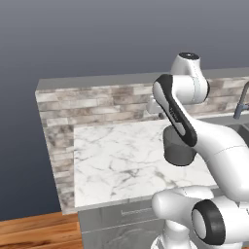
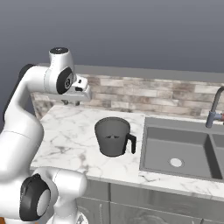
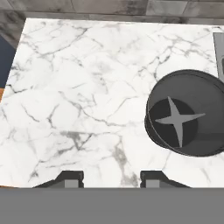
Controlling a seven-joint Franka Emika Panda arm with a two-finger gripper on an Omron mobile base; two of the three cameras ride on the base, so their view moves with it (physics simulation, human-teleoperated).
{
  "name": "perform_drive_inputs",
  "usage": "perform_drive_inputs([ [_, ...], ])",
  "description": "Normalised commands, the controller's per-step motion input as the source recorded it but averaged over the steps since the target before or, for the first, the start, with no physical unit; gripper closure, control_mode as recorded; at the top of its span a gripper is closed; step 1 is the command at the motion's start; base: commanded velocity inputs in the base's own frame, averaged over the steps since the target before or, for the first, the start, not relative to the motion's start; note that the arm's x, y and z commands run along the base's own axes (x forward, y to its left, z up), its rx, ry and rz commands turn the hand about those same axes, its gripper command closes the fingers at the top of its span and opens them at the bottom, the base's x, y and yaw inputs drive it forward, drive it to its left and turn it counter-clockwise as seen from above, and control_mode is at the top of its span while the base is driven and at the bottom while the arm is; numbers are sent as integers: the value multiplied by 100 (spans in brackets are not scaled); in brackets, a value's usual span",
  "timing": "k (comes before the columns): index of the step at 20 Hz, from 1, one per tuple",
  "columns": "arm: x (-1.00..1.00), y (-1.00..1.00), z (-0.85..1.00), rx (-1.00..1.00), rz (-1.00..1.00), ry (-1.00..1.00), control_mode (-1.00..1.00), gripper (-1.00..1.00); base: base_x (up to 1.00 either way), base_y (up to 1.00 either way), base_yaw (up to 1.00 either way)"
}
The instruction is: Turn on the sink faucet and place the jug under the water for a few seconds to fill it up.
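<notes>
Hovering released, my claw (image 3: 111, 177) hangs left of the jug (image 2: 113, 136): rigid, probably light; grip its rim.

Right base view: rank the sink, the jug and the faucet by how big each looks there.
1. The sink: largest, though the picture's right edge cuts it off.
2. The jug: clearly smaller than the near basin.
3. The faucet: smallest, a slim spout partly cut by the edge and farther back, so its true size is unsure.

jug (image 2: 113, 137): dark gray, upright, open-topped, black handle toward the sink, on marble surface (image 2: 65, 131)
sink (image 2: 183, 148): gray basin, pale round drain
sink faucet (image 2: 215, 109): gray gooseneck behind basin
</notes>
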Motion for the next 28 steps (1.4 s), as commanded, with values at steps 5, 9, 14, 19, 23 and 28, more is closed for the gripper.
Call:
perform_drive_inputs([
  [5, -19, 0, -3, 0, 0, 0, -100, -100, 0, 0, 0],
  [9, -32, 0, -4, 0, 0, 0, -100, -100, 0, 0, 0],
  [14, -4, 0, 0, 0, 0, 0, -100, -100, 0, 0, 0],
  [19, 0, 0, 0, 0, 0, 0, -100, -100, 0, 0, 0],
  [23, 0, 0, 0, 0, 0, 0, -100, -100, 0, 0, 0],
  [28, -22, 0, -3, 0, 0, 0, 100, -100, -20, -1, 0],
])
